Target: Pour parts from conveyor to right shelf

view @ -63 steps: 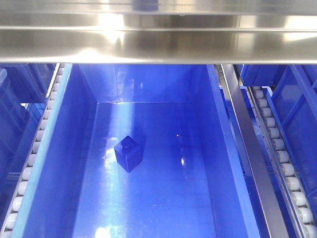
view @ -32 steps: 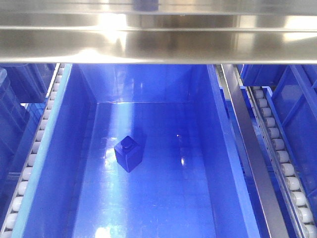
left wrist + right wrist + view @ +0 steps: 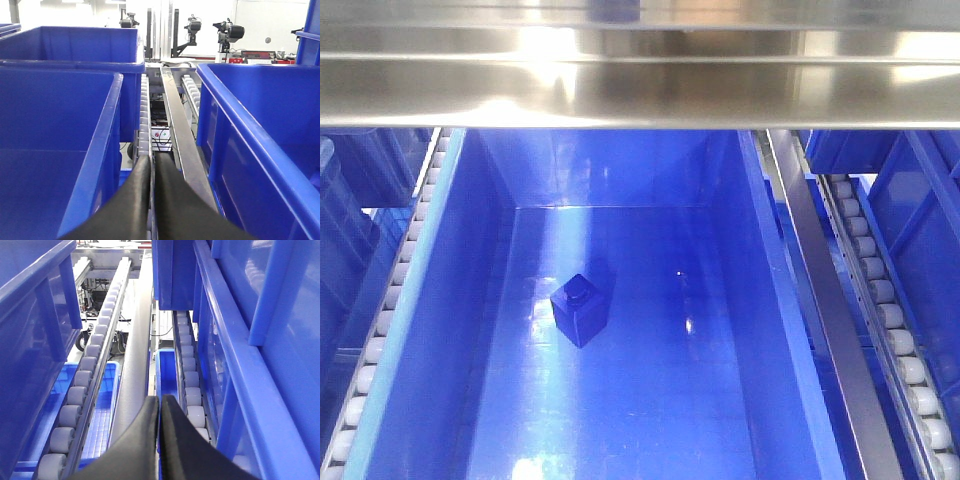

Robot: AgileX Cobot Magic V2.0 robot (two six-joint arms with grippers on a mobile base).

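We saw a glossy deep-blue part [image 3: 580, 309] inside a bin [image 3: 750, 300] of the same saturated blue, its floor streaked with pale white reflections. The shelf [image 3: 640, 90] was bare silvery steel with bright glare patches. Its roller tracks [image 3: 895, 330] showed rows of white rollers. Both the left end effector [image 3: 151, 200] and the right end effector [image 3: 160, 440] were matte black against blue bin walls.

Overhead light blows out on the steel rail [image 3: 640, 90] above me and leaves glossy streaks on the bin floor [image 3: 650, 400], while my wrist views stay bright, background washed white.
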